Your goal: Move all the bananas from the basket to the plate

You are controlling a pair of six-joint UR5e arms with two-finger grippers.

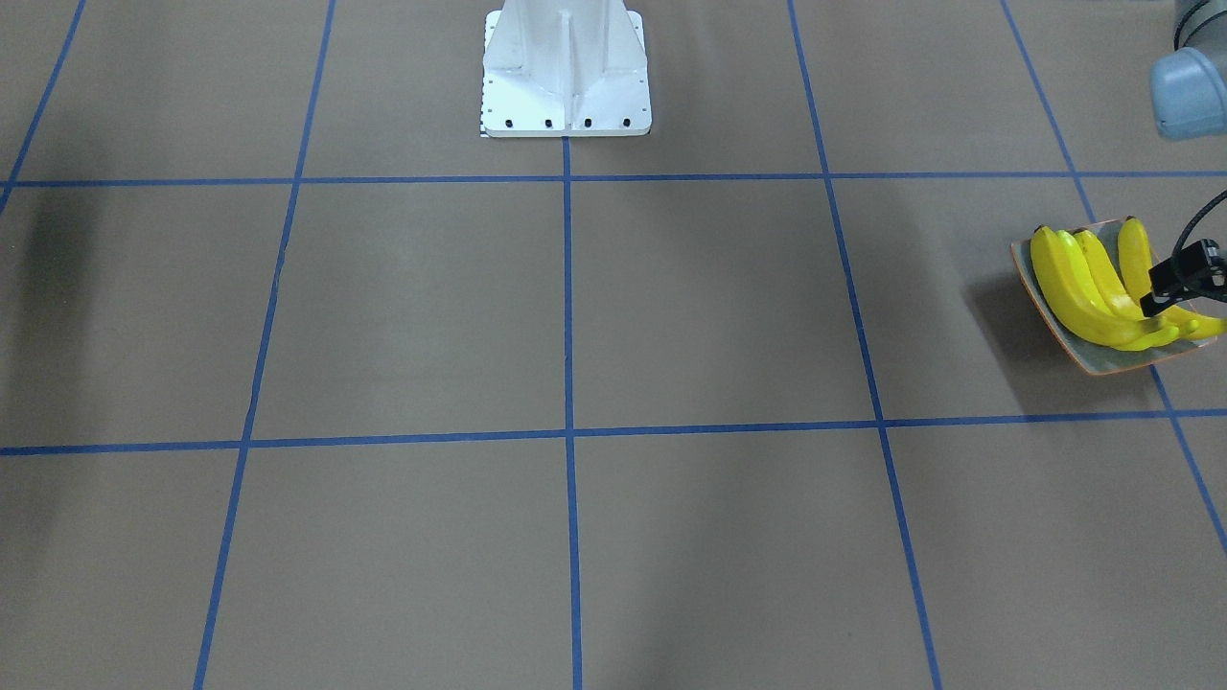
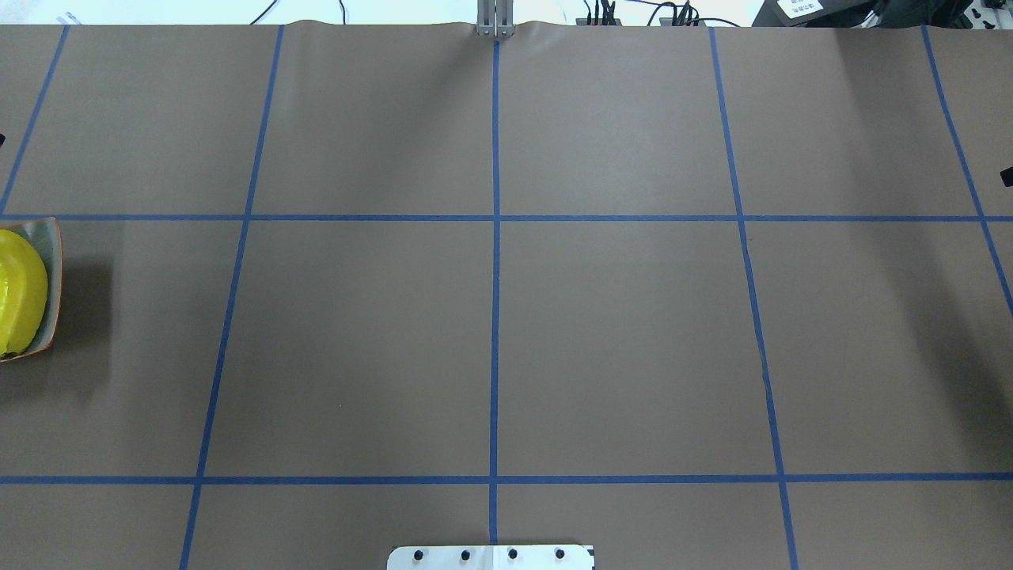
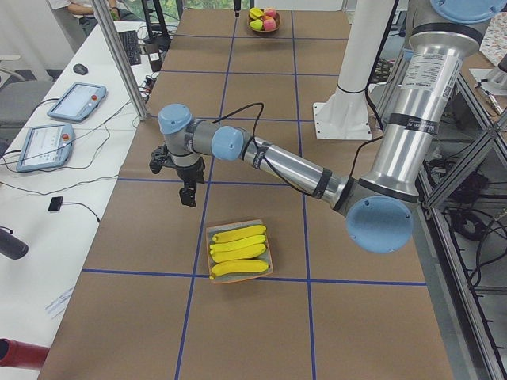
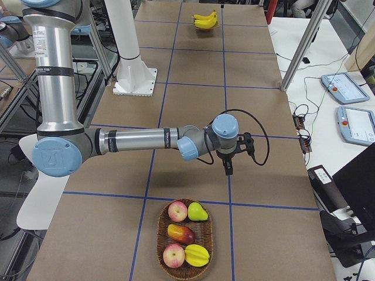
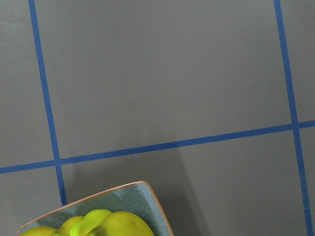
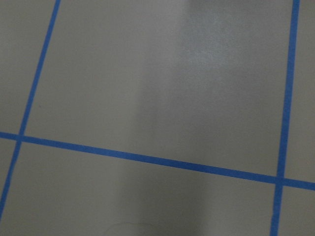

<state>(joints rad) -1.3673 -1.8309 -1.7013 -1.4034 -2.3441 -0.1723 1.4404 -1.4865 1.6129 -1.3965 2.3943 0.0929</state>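
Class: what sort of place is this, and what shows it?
Probably a robotics lab: a silver-and-blue jointed robot arm, a brown table gridded with blue tape, and grey tablet-like control pendants on a white side desk.

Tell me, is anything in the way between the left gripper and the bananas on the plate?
No, nothing visible is in the way. The left gripper hangs above the table beside the plate, and all four bananas lie uncovered on it.
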